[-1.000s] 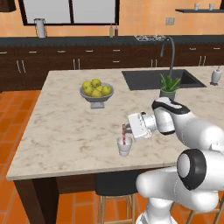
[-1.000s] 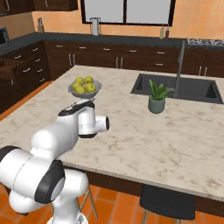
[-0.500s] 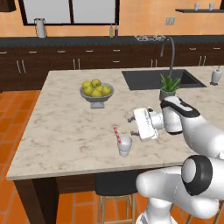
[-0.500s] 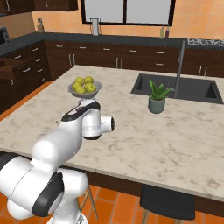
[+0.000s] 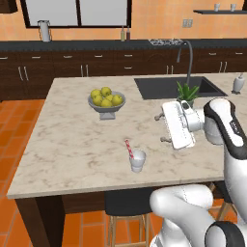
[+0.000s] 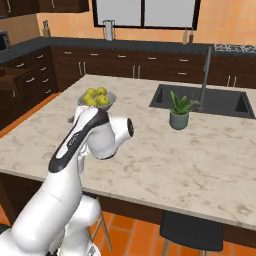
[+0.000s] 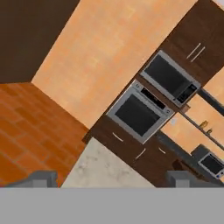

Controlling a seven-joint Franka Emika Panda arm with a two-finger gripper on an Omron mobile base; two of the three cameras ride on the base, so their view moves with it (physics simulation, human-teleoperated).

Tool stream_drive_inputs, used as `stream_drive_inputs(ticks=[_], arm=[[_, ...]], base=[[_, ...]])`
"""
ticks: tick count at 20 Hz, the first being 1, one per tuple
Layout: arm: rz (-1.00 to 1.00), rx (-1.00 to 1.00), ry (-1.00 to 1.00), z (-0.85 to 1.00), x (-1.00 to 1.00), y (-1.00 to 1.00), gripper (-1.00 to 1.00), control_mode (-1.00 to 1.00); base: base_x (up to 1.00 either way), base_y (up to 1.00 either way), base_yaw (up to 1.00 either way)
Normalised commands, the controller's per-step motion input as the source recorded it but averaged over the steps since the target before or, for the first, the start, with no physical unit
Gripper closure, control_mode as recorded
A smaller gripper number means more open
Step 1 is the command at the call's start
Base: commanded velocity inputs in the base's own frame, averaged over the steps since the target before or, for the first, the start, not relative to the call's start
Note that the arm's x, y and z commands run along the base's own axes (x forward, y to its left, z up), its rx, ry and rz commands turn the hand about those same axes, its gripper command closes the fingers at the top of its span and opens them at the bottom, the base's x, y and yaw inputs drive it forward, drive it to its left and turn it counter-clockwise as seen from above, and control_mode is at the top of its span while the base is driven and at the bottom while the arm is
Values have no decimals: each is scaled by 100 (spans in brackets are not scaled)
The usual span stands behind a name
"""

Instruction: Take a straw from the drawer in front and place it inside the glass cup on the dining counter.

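A rendered kitchen with orange walls, terracotta floor tiles and dark brown cabinets is seen around a large beige marble-look dining counter [image 5: 72,144] with a dark sink [image 5: 164,88] set into its far side. Near the front edge of that counter a small clear, whitish glass cup [image 5: 137,160] is stood upright, and a thin red-and-white striped straw [image 5: 129,149] is seen inside it, leaning up and to the left past the rim. A grey bowl of yellow-green fruit [image 5: 106,102] is placed farther back on the counter, well apart from the cup, and a small potted green plant [image 6: 179,112] is set beside the sink. The two-finger gripper [image 5: 161,129] is held above the counter to the right of the cup, apart from it, turned sideways toward the left of the left base view. Its jaws are spread wide with nothing between them; the two finger tips [image 7: 40,179] are seen far apart at the bottom of the hand view. Beyond them in that tilted view a corner of the counter, the floor, and a steel wall oven [image 7: 139,113] with a microwave [image 7: 170,79] built into dark cabinetry are shown.
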Motion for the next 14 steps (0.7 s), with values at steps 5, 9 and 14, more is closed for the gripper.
stream_drive_inputs(ticks=[5, 9, 14], arm=[[14, -43, -44, 47, -94, 34, -100, -100], [21, -53, -36, 7, -79, 55, -100, -100], [24, -60, -21, -4, -45, 67, -100, -100]], base=[[0, 0, 0], [0, 0, 0], [0, 0, 0]])
